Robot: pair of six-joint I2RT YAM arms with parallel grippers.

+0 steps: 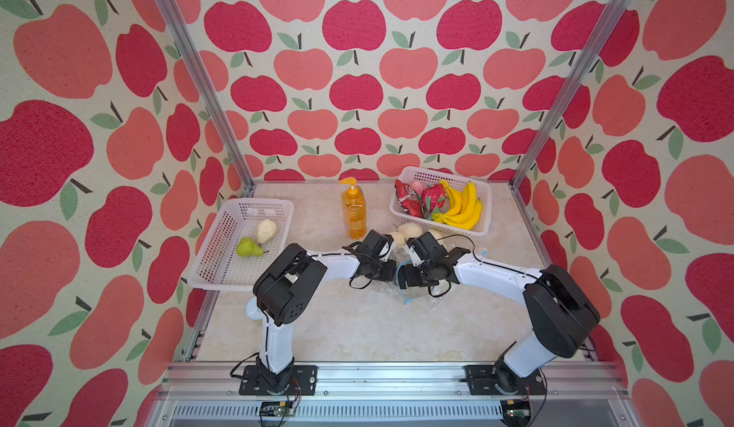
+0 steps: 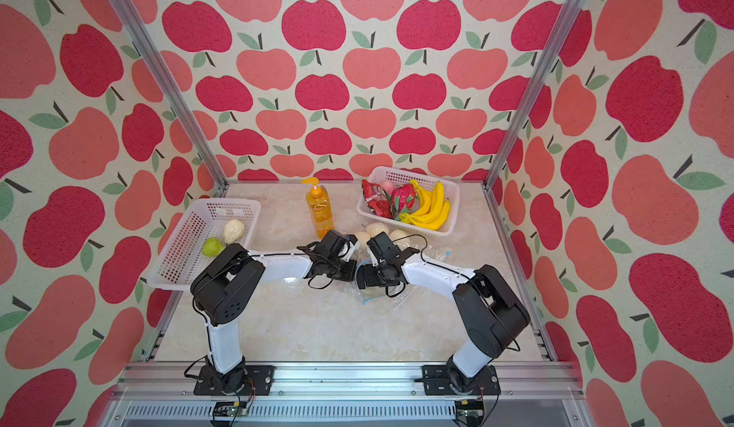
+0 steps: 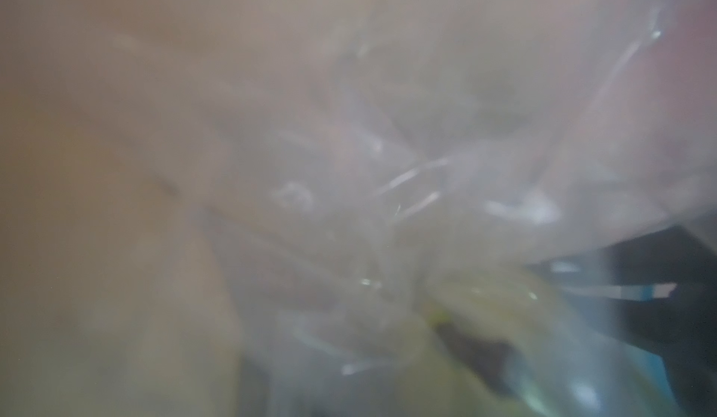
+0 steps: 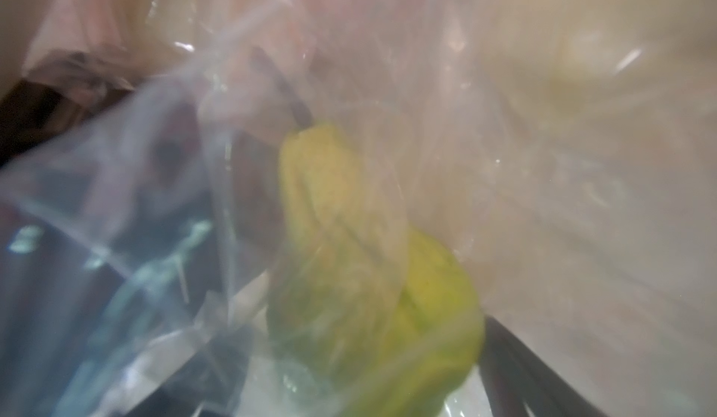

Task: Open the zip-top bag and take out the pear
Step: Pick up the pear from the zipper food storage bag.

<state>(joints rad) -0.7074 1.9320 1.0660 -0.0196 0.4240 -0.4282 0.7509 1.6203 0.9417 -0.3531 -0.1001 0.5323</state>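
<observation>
Left gripper point(image 1: 386, 272), right gripper point(image 1: 406, 278) tip to tip — seemingly over bag point(image 1: 428, 300)

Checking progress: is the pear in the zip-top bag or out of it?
Inside: in the right wrist view, creased clear film of the bag covers the yellow-green pear.

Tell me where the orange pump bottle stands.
In both top views the orange pump bottle stands upright toward the back, between the pear basket and the banana basket.

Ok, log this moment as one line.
left gripper: shut, at zip-top bag | right gripper: open | pear: inside bag, seen through plastic
</observation>
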